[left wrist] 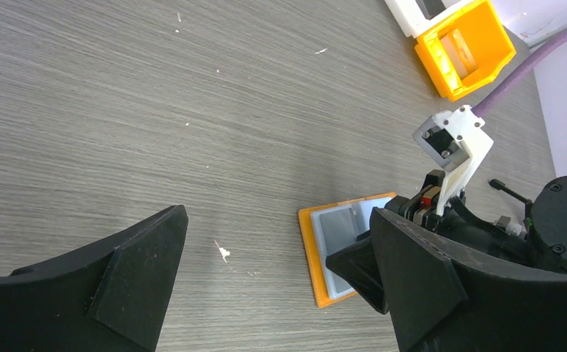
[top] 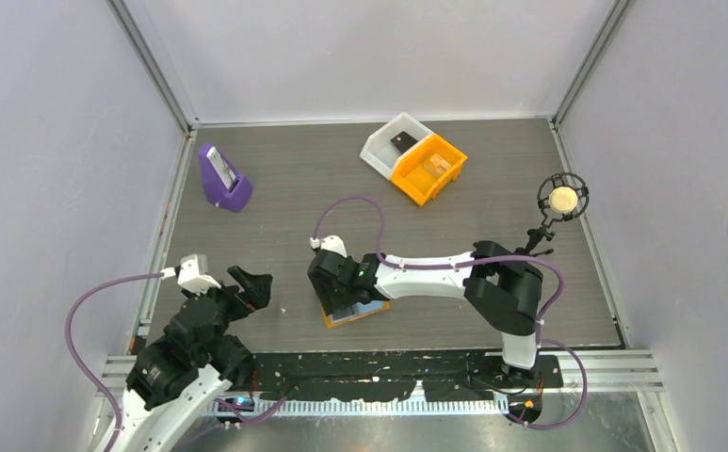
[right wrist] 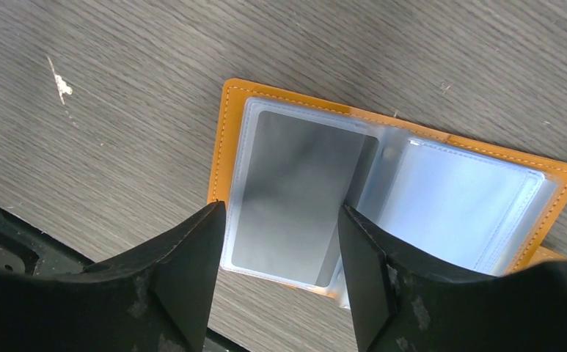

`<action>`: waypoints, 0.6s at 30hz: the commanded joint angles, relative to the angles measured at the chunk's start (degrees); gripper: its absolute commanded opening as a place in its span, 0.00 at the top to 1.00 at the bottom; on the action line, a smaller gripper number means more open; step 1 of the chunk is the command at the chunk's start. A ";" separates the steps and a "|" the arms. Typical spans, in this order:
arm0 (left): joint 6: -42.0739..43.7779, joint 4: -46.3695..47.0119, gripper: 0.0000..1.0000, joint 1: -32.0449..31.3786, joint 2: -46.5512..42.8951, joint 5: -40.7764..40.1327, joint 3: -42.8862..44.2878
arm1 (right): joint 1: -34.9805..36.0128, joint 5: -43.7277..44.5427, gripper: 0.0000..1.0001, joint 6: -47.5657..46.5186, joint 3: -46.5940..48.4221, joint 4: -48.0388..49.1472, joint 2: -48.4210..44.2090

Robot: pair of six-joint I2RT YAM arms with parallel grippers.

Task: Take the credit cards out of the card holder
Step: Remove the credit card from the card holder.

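Observation:
The card holder (top: pixel 367 314) lies open like a book on the table near the front edge, orange outside with light blue clear sleeves (right wrist: pixel 456 205). A grey card (right wrist: pixel 295 187) sits in its left sleeve. My right gripper (right wrist: pixel 280 216) is open, low over the holder, with one finger on each side of the grey card. It holds nothing. In the top view the right gripper (top: pixel 341 292) hides most of the holder. My left gripper (left wrist: pixel 278 214) is open and empty above bare table, left of the holder (left wrist: pixel 311 257).
A white bin (top: pixel 390 141) and an orange bin (top: pixel 430 169) stand at the back centre. A purple stand (top: pixel 223 181) holding a flat item is at the back left. A round device on a black stand (top: pixel 562 200) is at the right. The table's black front rail (right wrist: pixel 16 235) is close.

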 commanded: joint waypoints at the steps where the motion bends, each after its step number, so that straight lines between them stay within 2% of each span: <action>1: -0.49 0.59 0.00 0.14 2.09 -0.84 0.62 | 0.40 2.83 0.36 0.29 1.56 0.02 0.20; 6: -0.39 0.67 0.00 0.20 2.30 -1.02 0.60 | 0.48 2.96 0.38 0.22 1.59 -0.01 0.74; 14: -0.54 0.78 0.00 0.16 1.88 -1.27 0.53 | 1.19 4.62 0.27 -0.27 2.35 -1.52 1.70; 18: -0.48 1.04 0.00 0.20 1.60 -0.64 0.31 | 1.59 4.91 0.31 -0.39 2.16 -1.85 1.94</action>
